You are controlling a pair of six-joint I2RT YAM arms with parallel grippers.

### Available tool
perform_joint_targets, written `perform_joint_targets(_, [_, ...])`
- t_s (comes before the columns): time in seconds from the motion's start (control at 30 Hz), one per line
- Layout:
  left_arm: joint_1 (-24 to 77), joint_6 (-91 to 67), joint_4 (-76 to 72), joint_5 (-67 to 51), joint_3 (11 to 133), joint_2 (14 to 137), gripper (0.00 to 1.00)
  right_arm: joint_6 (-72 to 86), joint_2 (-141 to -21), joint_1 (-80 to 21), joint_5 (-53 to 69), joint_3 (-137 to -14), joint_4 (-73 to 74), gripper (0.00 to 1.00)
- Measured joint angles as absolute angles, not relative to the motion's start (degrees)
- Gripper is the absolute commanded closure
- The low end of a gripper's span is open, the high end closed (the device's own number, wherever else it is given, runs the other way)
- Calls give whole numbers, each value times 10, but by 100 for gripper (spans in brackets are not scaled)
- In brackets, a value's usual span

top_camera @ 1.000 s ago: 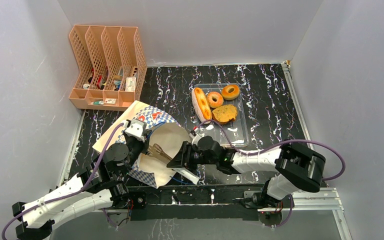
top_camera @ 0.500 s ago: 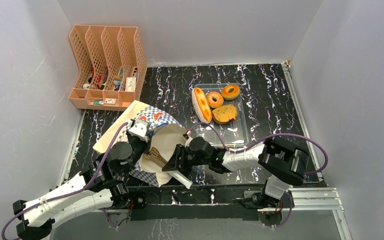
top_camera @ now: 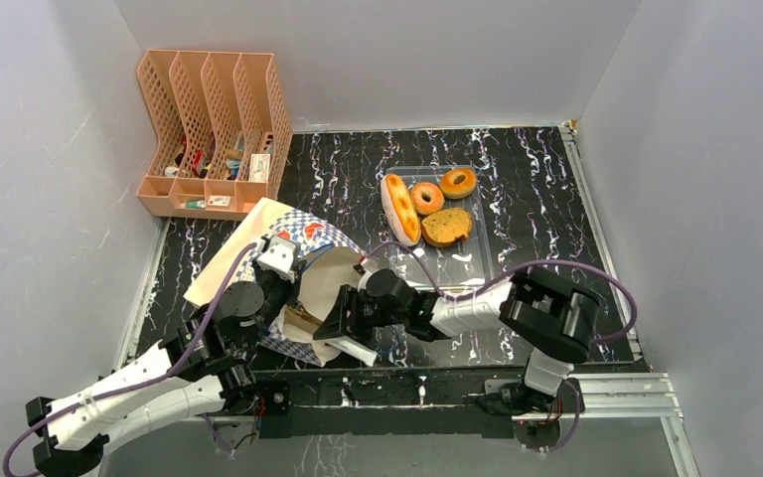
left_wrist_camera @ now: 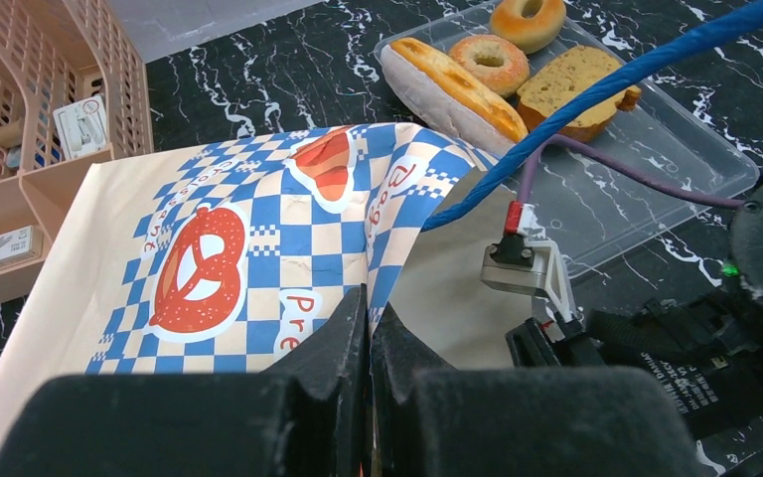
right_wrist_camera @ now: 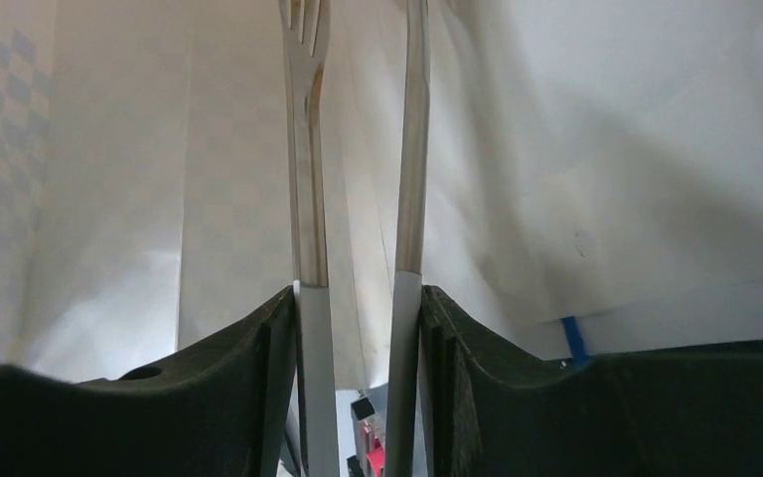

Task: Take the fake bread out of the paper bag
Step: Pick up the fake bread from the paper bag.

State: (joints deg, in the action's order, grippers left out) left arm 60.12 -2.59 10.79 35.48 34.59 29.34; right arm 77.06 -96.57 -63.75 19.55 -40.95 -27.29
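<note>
The tan paper bag [top_camera: 303, 234] [left_wrist_camera: 209, 268] with its blue-and-white checks lies at the near left, mouth facing right. My left gripper [top_camera: 285, 296] [left_wrist_camera: 369, 308] is shut on the upper edge of that mouth, holding it up. My right gripper [top_camera: 343, 320] [right_wrist_camera: 358, 298] is part open, holding thin metal tongs [right_wrist_camera: 305, 199] between its jaws, and reaches into the mouth; the tong arms stand apart between pale paper walls, and no bread shows inside. The fake bread lies on a clear tray [top_camera: 472, 263]: a long loaf [top_camera: 398, 207] [left_wrist_camera: 454, 84], two rings [top_camera: 426, 197] [top_camera: 457, 182] and a toast slice [top_camera: 446, 227].
A peach mesh file organizer [top_camera: 214, 129] [left_wrist_camera: 30, 129] stands at the back left against the wall. The bag's blue cord handle [left_wrist_camera: 596, 94] arcs across the left wrist view above the tray [left_wrist_camera: 656, 149]. Grey walls close in on three sides of the black marbled table.
My right gripper has moved left, carrying the tongs deeper into the bag's mouth. The left gripper has kept its grip on the bag's edge and barely shifted.
</note>
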Motion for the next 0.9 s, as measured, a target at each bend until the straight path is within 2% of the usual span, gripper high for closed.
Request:
perform_joint_targets(0.43, [601, -25, 109, 338, 346, 311, 100, 776, -1056, -636, 216, -482, -277, 59])
perform_joint_targets(0.67, [601, -25, 113, 334, 346, 316, 100, 781, -1077, -629, 229, -497, -295, 83])
perform_joint_targets(0.9, [601, -26, 116, 341, 346, 309, 100, 780, -1067, -621, 225, -483, -316, 96])
